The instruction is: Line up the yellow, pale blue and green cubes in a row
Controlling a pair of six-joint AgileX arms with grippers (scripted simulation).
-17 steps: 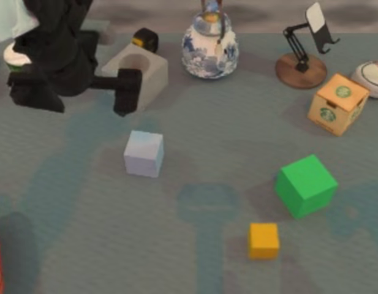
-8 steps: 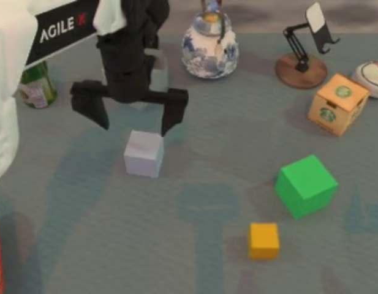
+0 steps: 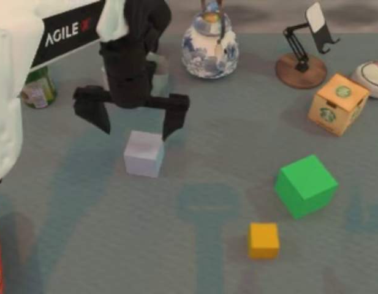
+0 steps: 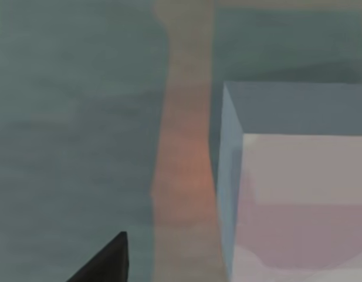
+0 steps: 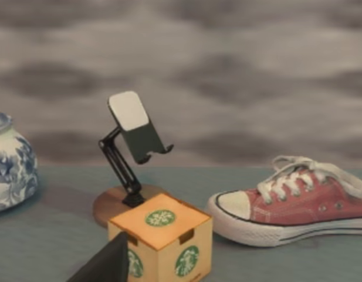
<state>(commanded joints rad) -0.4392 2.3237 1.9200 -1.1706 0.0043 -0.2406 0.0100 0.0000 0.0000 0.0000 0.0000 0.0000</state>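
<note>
Along the far edge of the table (image 3: 195, 184) stand a blue-and-white jar (image 3: 209, 48), a phone stand (image 3: 304, 55) on a round wooden base, a tan box (image 3: 337, 103) with green logos and, at the right edge, a red shoe (image 3: 371, 78); the right wrist view shows the same box (image 5: 161, 236), stand (image 5: 131, 161) and shoe (image 5: 298, 202) close by; at the left a green bottle (image 3: 35, 86) shows beside the arm, and a grey block (image 3: 157, 76) is mostly hidden behind the left gripper (image 3: 137, 120); a red thing at the lower left edge is too cut off to name. The left arm reaches in from the upper left, its gripper pointing down just above and behind the blue cube (image 3: 143, 153), jaws spread wide apart, one finger off to the cube's left and the other at its far right corner, not clasping it; nothing lies between them and the cube; the left wrist view shows the cube (image 4: 292, 182) very near. The right gripper is out of the top view, and whether its jaws are apart I cannot tell. Three cubes in all, one of each colour: blue at left centre, the green cube (image 3: 305, 185) well apart to the right, the yellow cube (image 3: 263, 240) near it toward the front; they form no row.
</note>
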